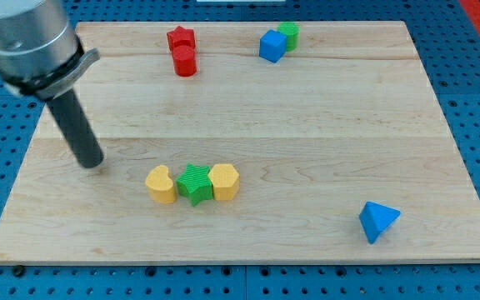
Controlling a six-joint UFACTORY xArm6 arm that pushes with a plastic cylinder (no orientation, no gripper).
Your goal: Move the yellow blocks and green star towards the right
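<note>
A green star point(194, 182) lies near the view's bottom, left of centre, on the wooden board point(307, 125). A yellow heart-shaped block point(162, 184) touches its left side. A yellow hexagonal block point(225, 181) touches its right side. The three form a row. My tip point(91, 161) rests on the board to the left of the row and slightly above it, apart from the yellow heart-shaped block by a clear gap.
A red star point(181, 38) and a red cylinder point(185, 61) sit at the view's top, left of centre. A blue cube point(272, 46) and a green block point(289, 34) sit at the top centre. A blue triangular block point(377, 221) lies at the bottom right.
</note>
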